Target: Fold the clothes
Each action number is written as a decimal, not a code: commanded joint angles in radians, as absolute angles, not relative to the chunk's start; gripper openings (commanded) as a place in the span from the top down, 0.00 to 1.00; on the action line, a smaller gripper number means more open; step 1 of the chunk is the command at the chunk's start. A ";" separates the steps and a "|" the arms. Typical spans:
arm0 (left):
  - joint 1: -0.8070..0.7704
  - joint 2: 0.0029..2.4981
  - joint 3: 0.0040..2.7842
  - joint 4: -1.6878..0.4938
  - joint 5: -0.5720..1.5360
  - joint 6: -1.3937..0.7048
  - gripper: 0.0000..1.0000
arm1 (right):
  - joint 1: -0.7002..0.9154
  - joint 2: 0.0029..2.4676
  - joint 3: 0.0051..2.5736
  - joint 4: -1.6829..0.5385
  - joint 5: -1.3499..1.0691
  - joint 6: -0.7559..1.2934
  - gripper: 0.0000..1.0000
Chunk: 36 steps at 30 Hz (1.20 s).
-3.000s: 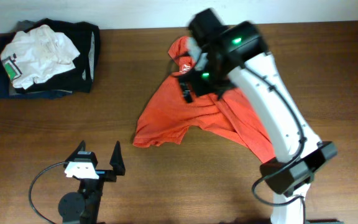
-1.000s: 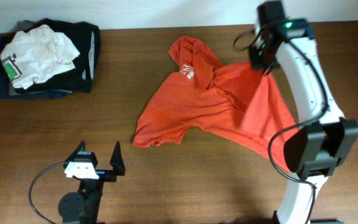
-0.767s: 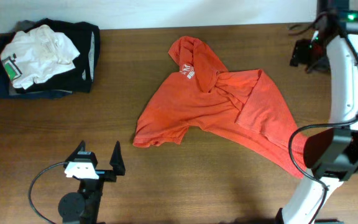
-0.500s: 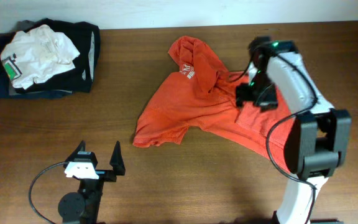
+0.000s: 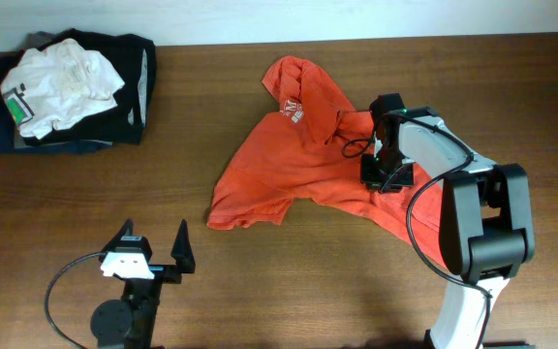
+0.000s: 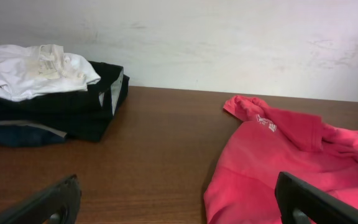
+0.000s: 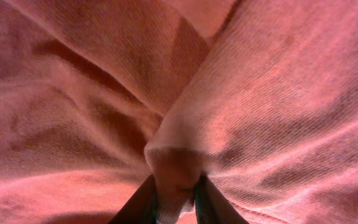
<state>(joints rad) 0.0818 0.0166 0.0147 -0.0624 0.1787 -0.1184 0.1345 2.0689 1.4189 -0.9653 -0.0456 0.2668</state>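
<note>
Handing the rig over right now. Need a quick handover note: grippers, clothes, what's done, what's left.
Right gripper: shut on a pinched fold of the orange T-shirt.
Left gripper: open, empty, over bare table, apart from the shirt.
Orange T-shirt: crumpled mid-table, not folded.
Clothes stack: far left corner, white shirt on dark garments, looks roughly folded.
Left: flatten and fold the T-shirt.
</note>
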 commanded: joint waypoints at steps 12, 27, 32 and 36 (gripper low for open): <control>0.088 0.012 0.009 -0.062 0.178 -0.127 0.01 | 0.136 2.068 1.479 -1.045 0.038 0.271 0.68; 0.088 0.012 0.009 -0.062 0.178 -0.127 0.01 | -0.366 2.065 2.457 -1.507 0.218 0.233 0.95; 0.088 0.012 0.009 -0.062 0.178 -0.127 0.01 | -0.723 2.066 2.627 -1.588 0.025 0.244 0.01; 0.088 0.012 0.009 -0.062 0.178 -0.127 0.01 | -0.659 2.065 2.628 -1.672 -0.107 0.245 0.01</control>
